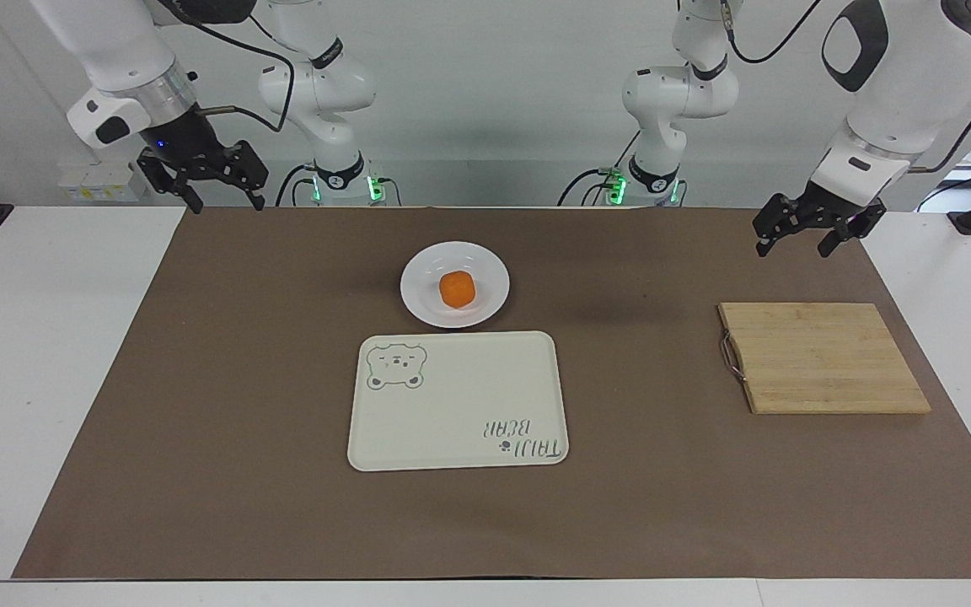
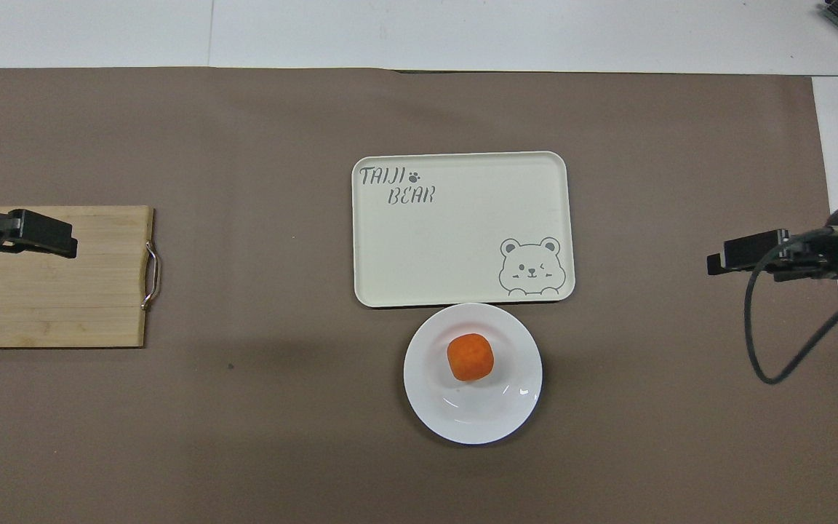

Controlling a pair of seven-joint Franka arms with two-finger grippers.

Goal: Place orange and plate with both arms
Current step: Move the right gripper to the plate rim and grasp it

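Observation:
The orange [image 1: 457, 289] sits in the middle of the white plate [image 1: 422, 282], which lies on the brown mat, just nearer to the robots than the bear tray. Both also show in the overhead view, the orange [image 2: 470, 356] on the plate [image 2: 479, 416]. My left gripper [image 1: 794, 249] is open and empty, raised in the air over the mat by the cutting board; it also shows in the overhead view [image 2: 70, 246]. My right gripper [image 1: 228, 205] is open and empty, raised over the mat's edge at the right arm's end; it also shows in the overhead view [image 2: 711, 263].
A cream rectangular tray with a bear print [image 1: 452, 405] lies mid-table, next to the plate and farther from the robots. A wooden cutting board with a metal handle [image 1: 823, 358] lies toward the left arm's end. A brown mat [image 1: 241, 405] covers the table.

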